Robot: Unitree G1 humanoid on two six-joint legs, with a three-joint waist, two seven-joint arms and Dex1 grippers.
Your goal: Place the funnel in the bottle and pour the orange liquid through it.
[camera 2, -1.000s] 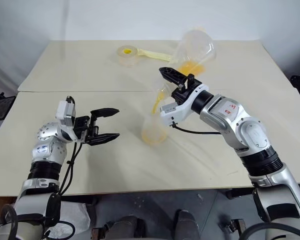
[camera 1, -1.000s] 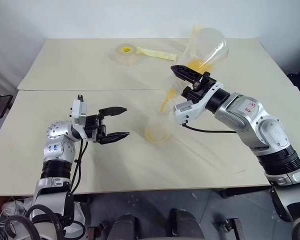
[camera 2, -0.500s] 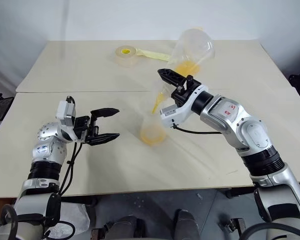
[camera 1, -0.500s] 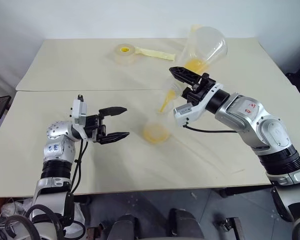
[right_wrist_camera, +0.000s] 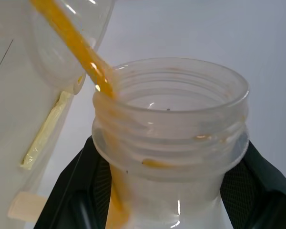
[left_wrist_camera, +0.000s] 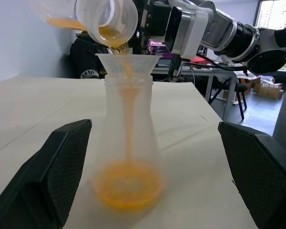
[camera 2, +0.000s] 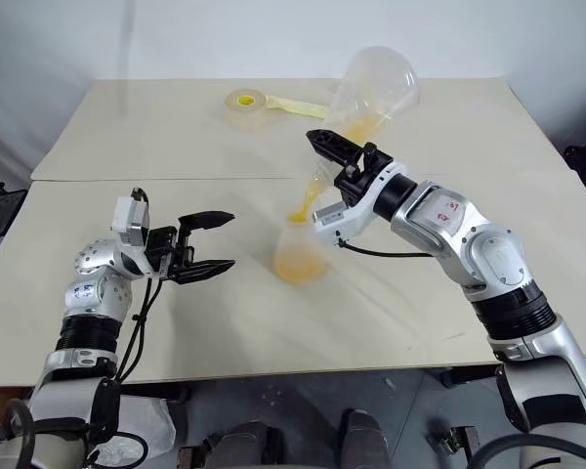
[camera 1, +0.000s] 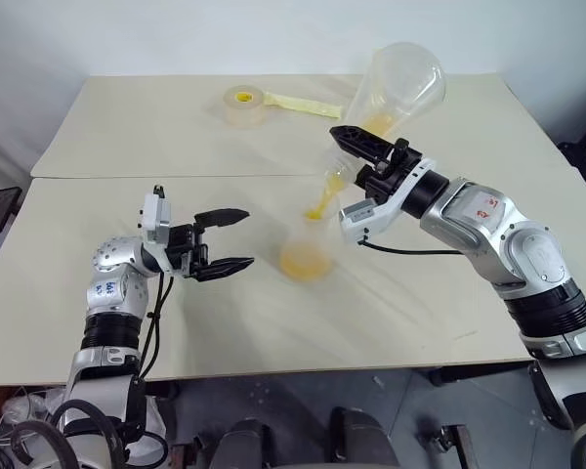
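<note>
Tipped further since a second ago, my right claw grips the clear pouring flask; orange liquid streams into the small clear funnel atop the clear tapered bottle mid-table. Left claw gapes wide beside it.

We see the bottle mid-table, the funnel in its neck. A tipped flask hangs above it, to its right. A tape roll lies far behind.

Cream table; white wall
</note>
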